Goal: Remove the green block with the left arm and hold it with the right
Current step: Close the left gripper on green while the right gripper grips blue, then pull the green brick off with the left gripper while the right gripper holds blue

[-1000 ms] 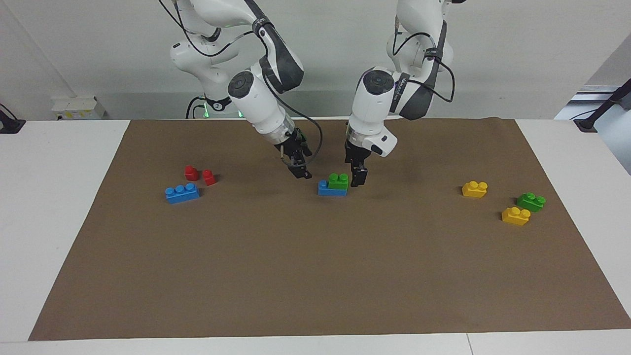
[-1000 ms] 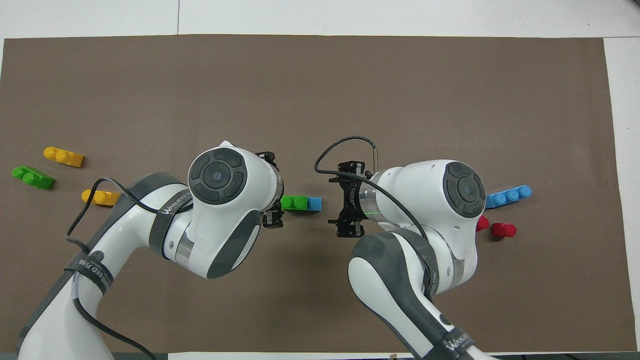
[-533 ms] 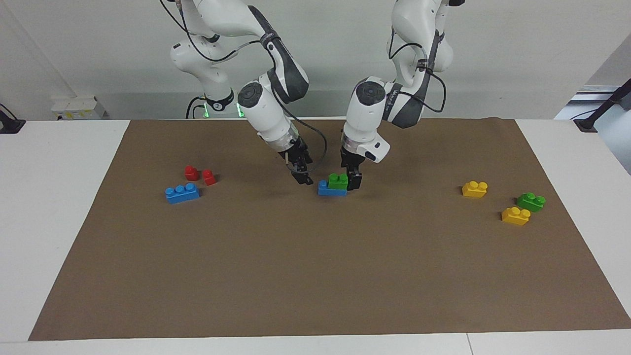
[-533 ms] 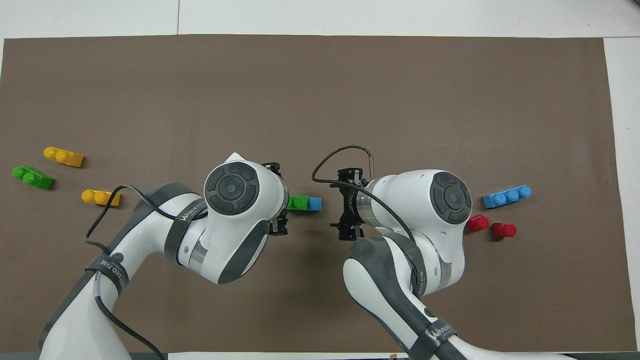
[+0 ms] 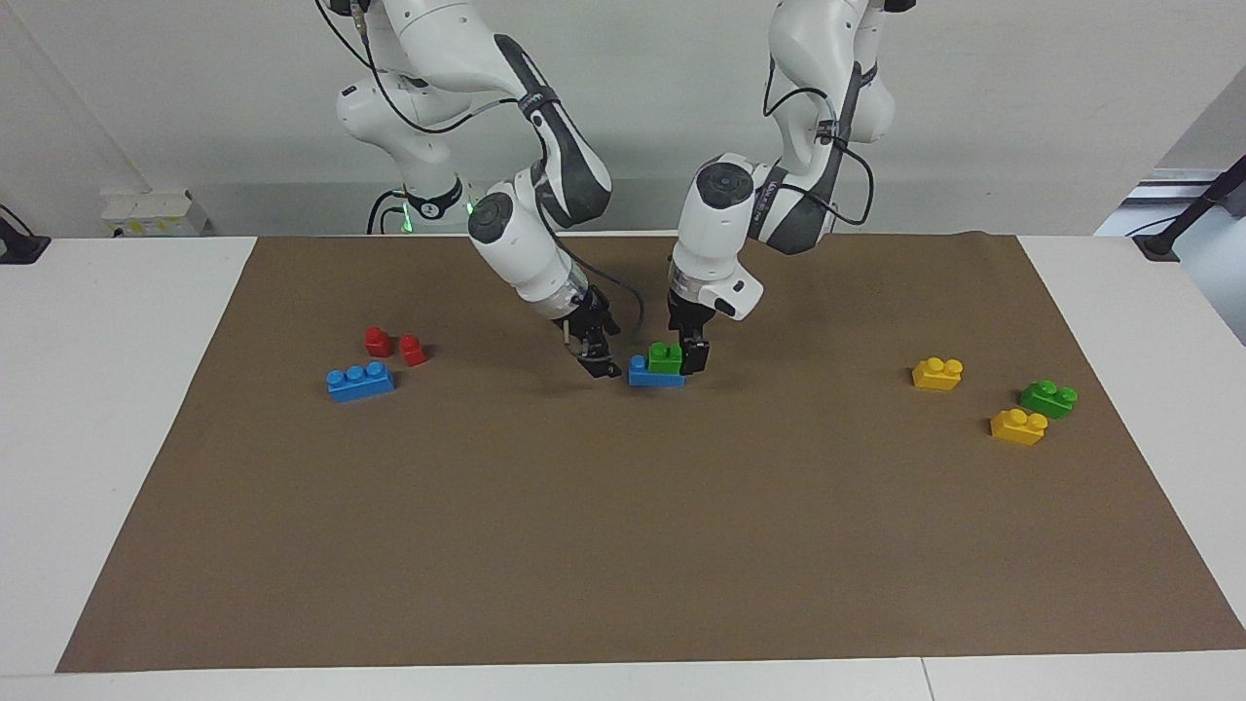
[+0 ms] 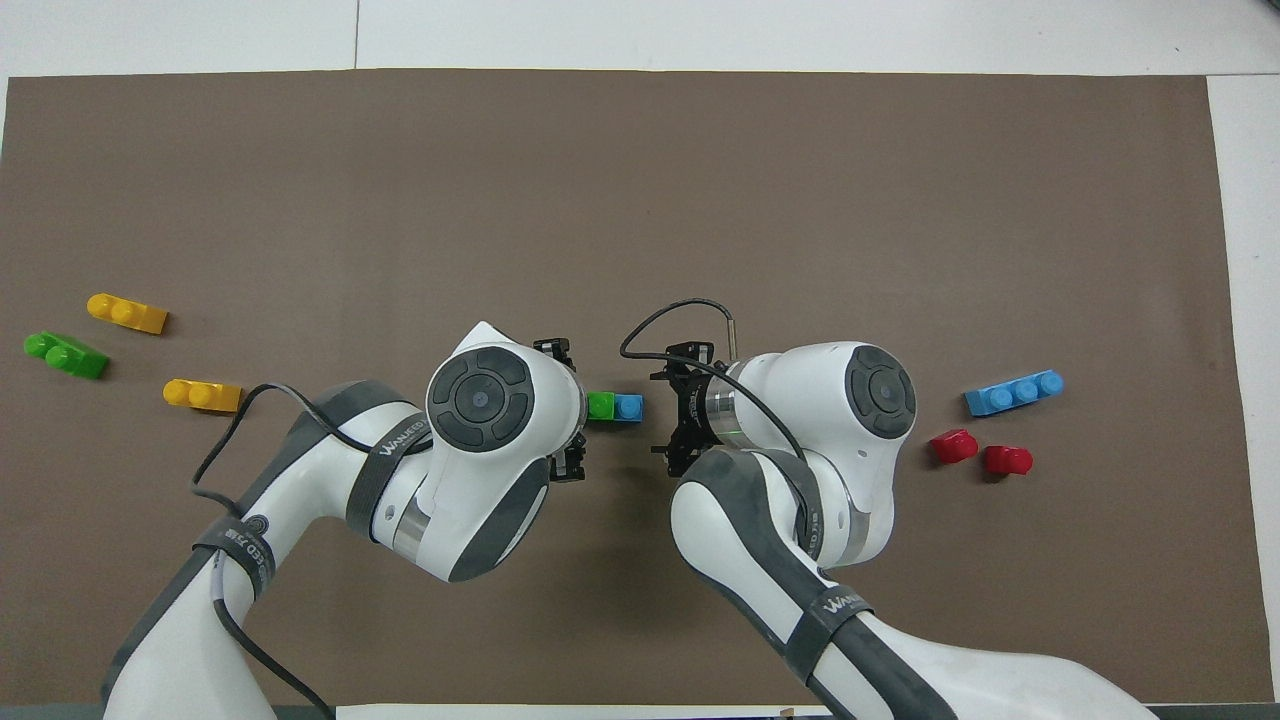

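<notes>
The green block (image 5: 666, 357) sits stacked on a blue brick (image 5: 646, 375) in the middle of the brown mat, over that brick's end toward the left arm. In the overhead view the green block (image 6: 600, 405) and the blue brick (image 6: 629, 407) show between the two wrists. My left gripper (image 5: 689, 358) is open and low at the green block's end, against or almost against it. My right gripper (image 5: 596, 360) is open and low beside the blue brick's free end, a small gap away. The left wrist hides part of the green block from above.
A second green block (image 5: 1048, 398) and two yellow bricks (image 5: 937, 373) (image 5: 1018, 426) lie toward the left arm's end. A blue three-stud brick (image 5: 360, 381) and two red pieces (image 5: 378, 341) (image 5: 413, 350) lie toward the right arm's end. The brown mat (image 5: 623, 545) covers the table.
Both grippers have come down and closed in on the stacked pair from its two ends. The left gripper now stands at the green block. No brick has moved.
</notes>
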`<state>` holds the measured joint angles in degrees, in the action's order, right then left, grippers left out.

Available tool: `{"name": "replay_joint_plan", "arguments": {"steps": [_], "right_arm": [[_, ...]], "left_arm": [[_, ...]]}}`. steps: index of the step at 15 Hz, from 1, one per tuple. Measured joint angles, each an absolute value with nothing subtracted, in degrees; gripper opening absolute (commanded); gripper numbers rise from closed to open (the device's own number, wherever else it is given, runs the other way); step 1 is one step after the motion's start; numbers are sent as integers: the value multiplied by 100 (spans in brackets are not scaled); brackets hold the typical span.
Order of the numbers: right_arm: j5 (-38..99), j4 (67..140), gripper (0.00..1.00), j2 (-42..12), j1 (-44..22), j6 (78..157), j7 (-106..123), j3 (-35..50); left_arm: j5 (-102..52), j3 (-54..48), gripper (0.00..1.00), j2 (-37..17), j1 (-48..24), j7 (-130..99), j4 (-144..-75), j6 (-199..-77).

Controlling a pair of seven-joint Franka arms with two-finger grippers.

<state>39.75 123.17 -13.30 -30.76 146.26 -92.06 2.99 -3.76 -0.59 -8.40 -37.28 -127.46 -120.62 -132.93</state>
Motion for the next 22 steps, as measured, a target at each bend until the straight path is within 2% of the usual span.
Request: {"name": "replay_joint_plan", "arguments": {"steps": [7, 9, 10, 12, 14, 15, 20, 22], "right_arm": [[4127, 12287, 87, -1538, -3278, 14988, -9205, 298], [4127, 12287, 81, -1593, -3337, 15038, -9205, 299], [4129, 12287, 76, -1619, -3369, 15085, -9205, 300], [4129, 12286, 53, -1649, -3405, 15108, -9205, 298], [4130, 12286, 23, -1663, -3425, 15141, -9205, 299], [4132, 12286, 1, -1669, -3439, 15170, -9205, 299], [4175, 12286, 0, -1675, -3483, 15193, -9205, 297], [4177, 12286, 0, -1675, -3495, 15193, -9205, 297]], "left_arm": [[-376, -52, 100, -840, -3793, -12792, -12117, -13345], [-376, -49, 100, -841, -3793, -12793, -12117, -13346], [-376, -49, 100, -842, -3793, -12793, -12118, -13346], [-376, -48, 100, -842, -3793, -12795, -12118, -13347], [-376, -42, 100, -843, -3793, -12797, -12120, -13347], [-376, -39, 100, -843, -3793, -12799, -12122, -13348], [-376, -19, 99, -845, -3793, -12803, -12127, -13357], [-375, -17, 92, -845, -3793, -12803, -12131, -13357]]}}
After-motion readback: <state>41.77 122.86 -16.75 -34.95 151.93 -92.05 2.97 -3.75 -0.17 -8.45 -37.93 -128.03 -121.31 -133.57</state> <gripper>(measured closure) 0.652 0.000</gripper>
